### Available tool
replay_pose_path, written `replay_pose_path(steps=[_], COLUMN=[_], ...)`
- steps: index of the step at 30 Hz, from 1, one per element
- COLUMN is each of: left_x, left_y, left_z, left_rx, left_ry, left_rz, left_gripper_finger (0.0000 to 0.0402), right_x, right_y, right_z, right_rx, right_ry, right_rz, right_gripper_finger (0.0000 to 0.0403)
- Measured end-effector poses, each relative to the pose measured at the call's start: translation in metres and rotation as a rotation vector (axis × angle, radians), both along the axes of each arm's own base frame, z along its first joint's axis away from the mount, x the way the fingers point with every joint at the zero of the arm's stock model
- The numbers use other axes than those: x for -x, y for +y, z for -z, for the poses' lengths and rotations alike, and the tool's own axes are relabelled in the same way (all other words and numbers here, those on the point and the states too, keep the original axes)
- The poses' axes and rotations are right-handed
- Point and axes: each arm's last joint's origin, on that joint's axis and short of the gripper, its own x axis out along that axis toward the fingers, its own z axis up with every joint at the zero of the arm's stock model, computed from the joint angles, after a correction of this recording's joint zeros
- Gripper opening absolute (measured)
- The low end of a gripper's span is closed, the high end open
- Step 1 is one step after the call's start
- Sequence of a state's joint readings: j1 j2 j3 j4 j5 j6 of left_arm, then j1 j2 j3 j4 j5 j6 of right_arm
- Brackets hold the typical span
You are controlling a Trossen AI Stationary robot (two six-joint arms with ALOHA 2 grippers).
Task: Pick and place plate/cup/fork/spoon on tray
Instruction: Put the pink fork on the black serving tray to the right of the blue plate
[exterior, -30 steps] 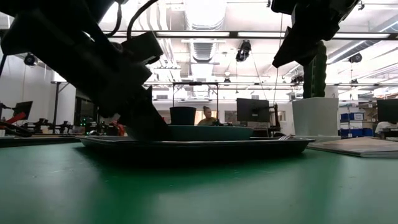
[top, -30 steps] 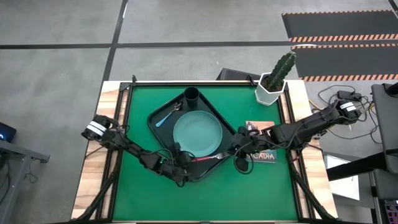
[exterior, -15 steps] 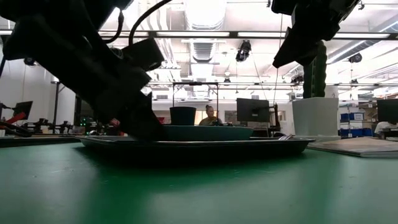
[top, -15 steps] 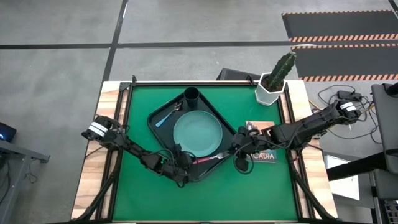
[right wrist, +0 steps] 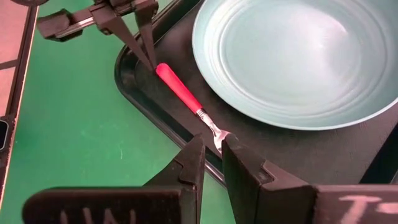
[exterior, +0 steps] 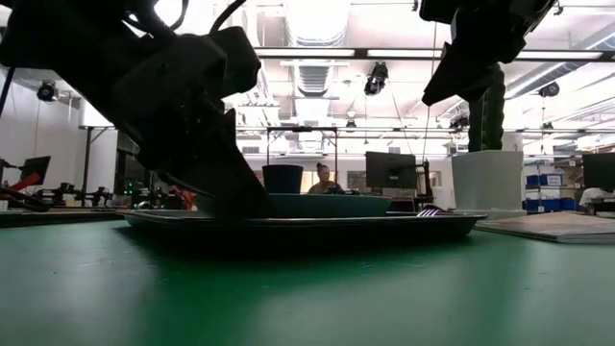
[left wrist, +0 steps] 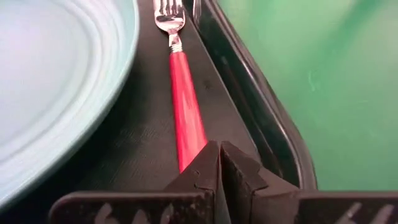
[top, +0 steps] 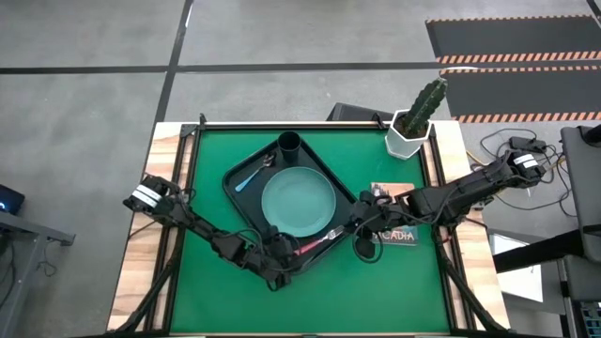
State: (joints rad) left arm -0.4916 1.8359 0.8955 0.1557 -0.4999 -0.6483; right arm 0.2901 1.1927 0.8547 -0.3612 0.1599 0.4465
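Note:
The dark tray [top: 231, 188] lies cornerwise on the green mat. On it are the pale teal plate [top: 299, 202], the dark cup [top: 288, 144] at its far corner, the blue-handled spoon [top: 252, 176] and the red-handled fork [top: 316, 242]. The fork lies flat on the tray floor between the plate and the tray's near-right rim. My left gripper [top: 286, 254] is shut at the fork's handle end. My right gripper [right wrist: 213, 146] hovers at the fork's tines [right wrist: 219, 135], its fingers a narrow gap apart. My left gripper touches the free end of the fork's red handle [left wrist: 188, 157] with the tips of its shut fingers [right wrist: 151, 57]. The fingers slant down from the table's near-left side, roughly in line with the handle. The fork lies flat on the tray. Whether my right gripper touches the tines I cannot tell.
A white pot with a cactus [top: 410, 131] stands at the far right corner. A picture book [top: 396, 233] lies under my right arm, right of the tray. Bare green mat shows left of the tray and toward the near edge [top: 310, 305].
My left gripper has gone toward the table's near edge, along the tray's rim. The fork has turned slightly on the tray floor: its handle end has swung toward the near edge while its head stayed by my right gripper.

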Motion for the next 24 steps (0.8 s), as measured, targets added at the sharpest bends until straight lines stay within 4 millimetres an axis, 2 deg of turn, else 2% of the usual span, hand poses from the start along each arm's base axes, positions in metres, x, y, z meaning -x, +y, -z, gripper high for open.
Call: replay_pose_path(steps=[10,24], left_x=[0.007,0.006], left_y=[0.005,0.004], left_z=[0.005,0.005], left_rx=[-0.059,-0.050], left_ry=[0.055,0.044], left_rz=[-0.020,-0.023], left_gripper_finger=[0.0000,0.0000], right_x=[0.004,0.023], right_y=[-0.001,-0.007], right_z=[0.008,0.066], right_rx=[-0.024,-0.121], right_ry=[0.038,0.007], right_rz=[0.035,0.120], right_gripper_finger=[0.0043,0.0043])
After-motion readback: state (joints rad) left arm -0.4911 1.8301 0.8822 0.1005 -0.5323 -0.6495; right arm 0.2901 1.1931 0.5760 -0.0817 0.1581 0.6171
